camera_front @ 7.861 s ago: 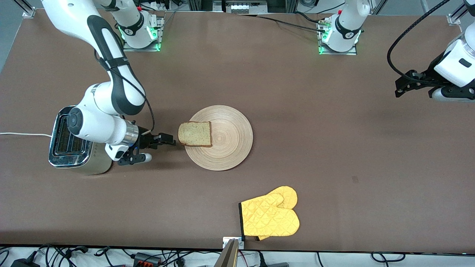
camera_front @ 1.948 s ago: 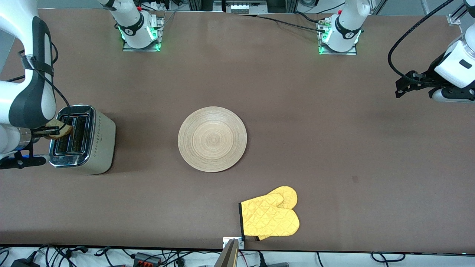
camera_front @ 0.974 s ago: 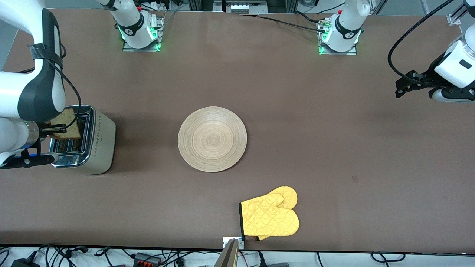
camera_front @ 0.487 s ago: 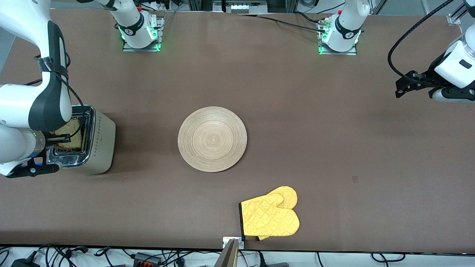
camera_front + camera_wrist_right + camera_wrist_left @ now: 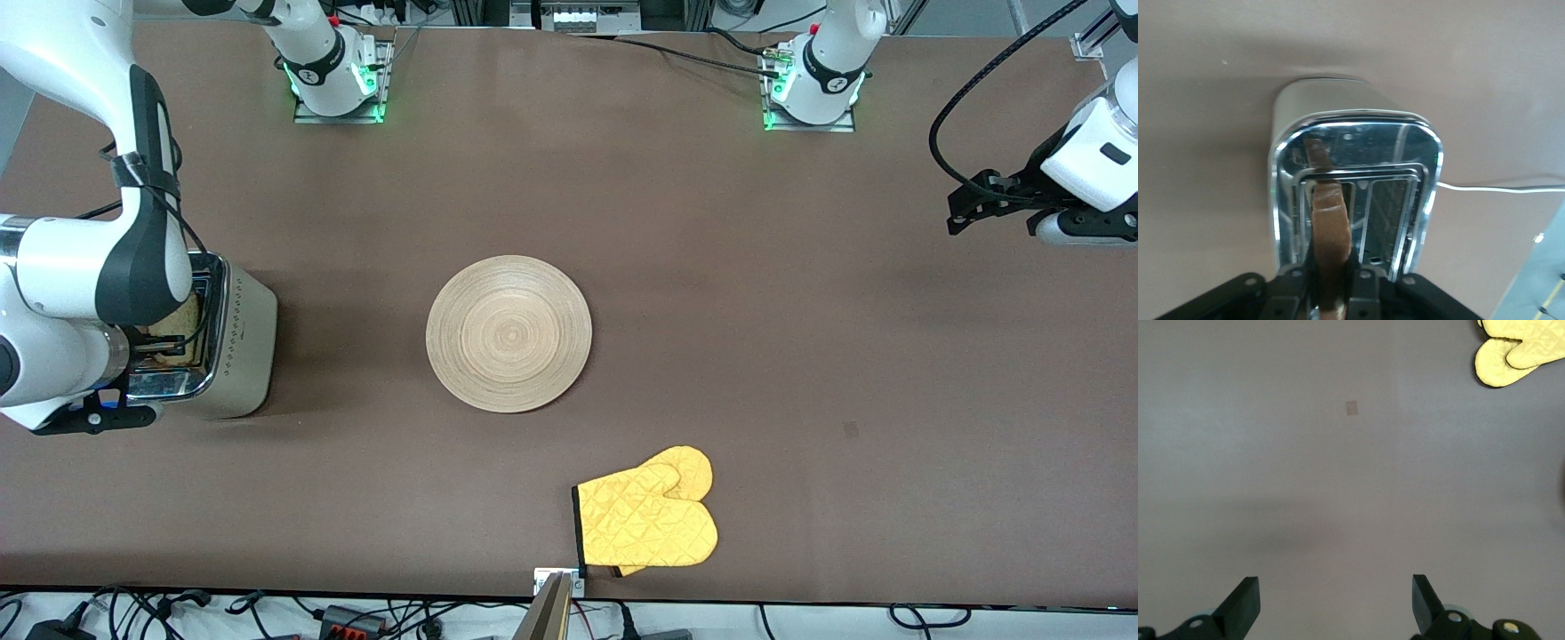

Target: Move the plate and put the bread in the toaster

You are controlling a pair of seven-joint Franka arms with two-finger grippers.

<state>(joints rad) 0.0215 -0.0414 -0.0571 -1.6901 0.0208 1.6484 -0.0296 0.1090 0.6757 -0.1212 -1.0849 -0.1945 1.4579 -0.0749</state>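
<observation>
Gripping the bread (image 5: 1330, 230) over the toaster (image 5: 1355, 193), right pincer (image 5: 1328, 283) stays clamped; left pincer (image 5: 1335, 600) gapes.

Bread (image 5: 1330, 230) off plate, now lowered by right gripper (image 5: 1328, 280) into toaster (image 5: 1355, 193) slot.

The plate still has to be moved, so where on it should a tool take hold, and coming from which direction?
Probably the rim of the plate, on the edge toward the left arm's end of the table, approached low and sideways. It lies flat, wide and round with nothing on it, so only its thin edge offers a pinch.
</observation>
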